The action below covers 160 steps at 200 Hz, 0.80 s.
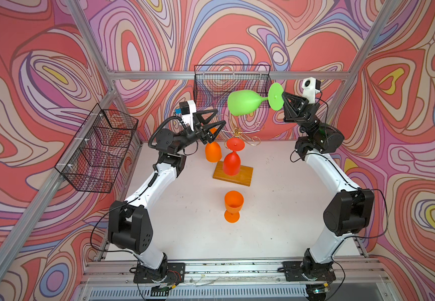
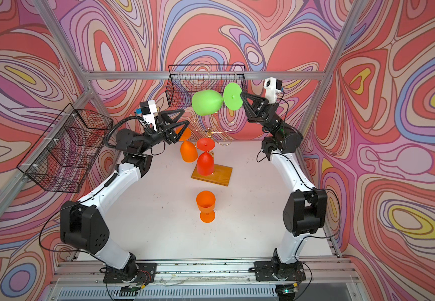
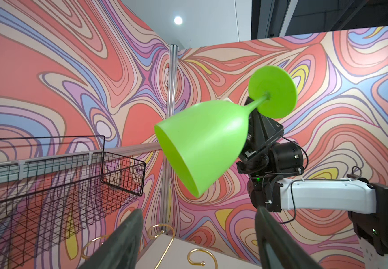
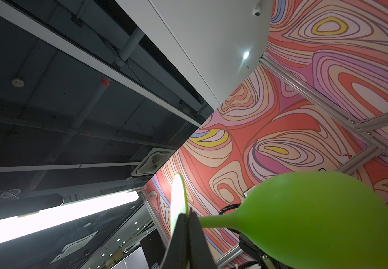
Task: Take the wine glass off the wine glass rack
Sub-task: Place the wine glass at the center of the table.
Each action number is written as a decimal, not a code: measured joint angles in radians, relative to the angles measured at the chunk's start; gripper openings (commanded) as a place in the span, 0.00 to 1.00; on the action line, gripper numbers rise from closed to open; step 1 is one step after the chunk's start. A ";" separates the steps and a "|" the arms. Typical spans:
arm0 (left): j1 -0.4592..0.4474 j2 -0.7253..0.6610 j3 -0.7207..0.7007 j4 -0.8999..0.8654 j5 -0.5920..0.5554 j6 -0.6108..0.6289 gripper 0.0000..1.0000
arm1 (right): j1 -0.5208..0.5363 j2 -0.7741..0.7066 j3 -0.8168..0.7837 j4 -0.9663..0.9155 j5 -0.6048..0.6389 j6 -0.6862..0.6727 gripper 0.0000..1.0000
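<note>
Pointing bowl-first leftward, green wine glass (image 1: 245, 103) lies nearly horizontal

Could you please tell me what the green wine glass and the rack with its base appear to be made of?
The green wine glass looks like plastic: opaque, evenly coloured, softly glossy. The wine glass rack is probably metal wire with a shiny gold finish: thin, curled, glinting. Its base seems wooden: honey-brown, smooth, slightly sheened.

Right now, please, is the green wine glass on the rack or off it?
Off: the right pincer holds the green wine glass by its foot, sideways, above the rack.
</note>
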 measured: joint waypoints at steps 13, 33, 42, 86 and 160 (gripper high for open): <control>0.017 0.065 0.064 0.075 0.025 -0.084 0.68 | 0.003 0.000 0.000 0.003 0.000 0.004 0.00; 0.027 0.153 0.167 0.152 0.064 -0.196 0.65 | 0.004 0.000 0.000 0.006 0.002 0.006 0.00; 0.027 0.179 0.200 0.171 0.080 -0.232 0.65 | 0.004 0.000 0.000 0.007 0.002 0.007 0.00; 0.027 0.216 0.282 0.215 0.174 -0.349 0.65 | 0.004 0.000 0.000 0.007 0.003 0.007 0.00; 0.019 0.236 0.355 0.249 0.262 -0.447 0.65 | 0.023 0.034 0.002 0.013 0.009 0.008 0.00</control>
